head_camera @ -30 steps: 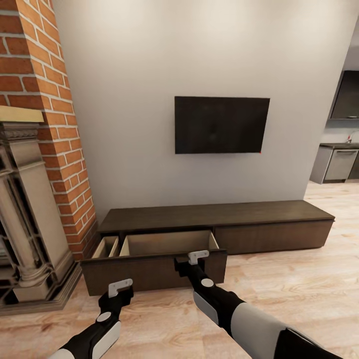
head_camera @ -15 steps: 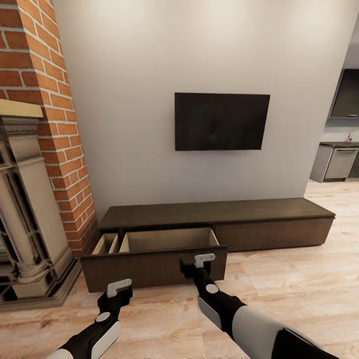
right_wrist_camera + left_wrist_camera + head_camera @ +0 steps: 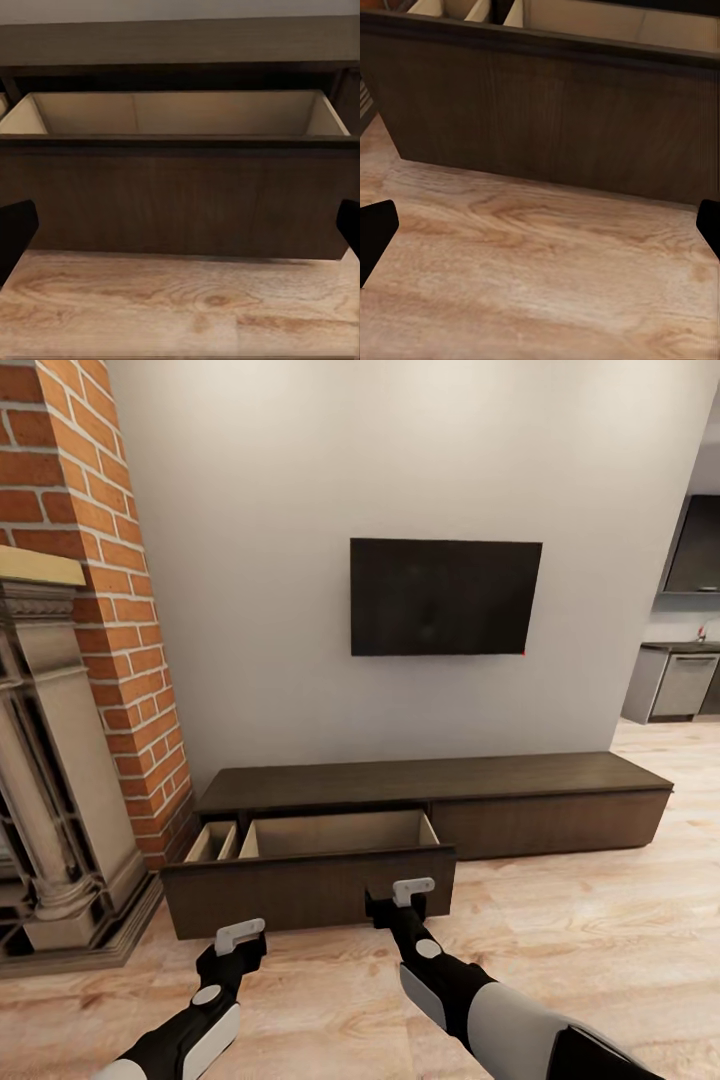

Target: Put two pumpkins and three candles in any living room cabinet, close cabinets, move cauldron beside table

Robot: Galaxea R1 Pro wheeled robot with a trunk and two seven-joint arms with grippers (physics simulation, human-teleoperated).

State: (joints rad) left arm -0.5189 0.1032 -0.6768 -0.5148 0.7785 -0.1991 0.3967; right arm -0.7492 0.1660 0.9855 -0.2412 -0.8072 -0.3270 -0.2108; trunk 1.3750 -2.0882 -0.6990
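We face cabinet against wall, below TV. Its left drawer pulled out, tan inside bare as far as we see. Our right gripper spread, just before drawer front; left gripper spread too, lower, over wood floor, a little short of front.

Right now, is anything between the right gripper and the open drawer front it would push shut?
Nothing visible. The right gripper sits just in front of the pulled-out drawer front of the cabinet, jaws open, with only bare wood floor between them.
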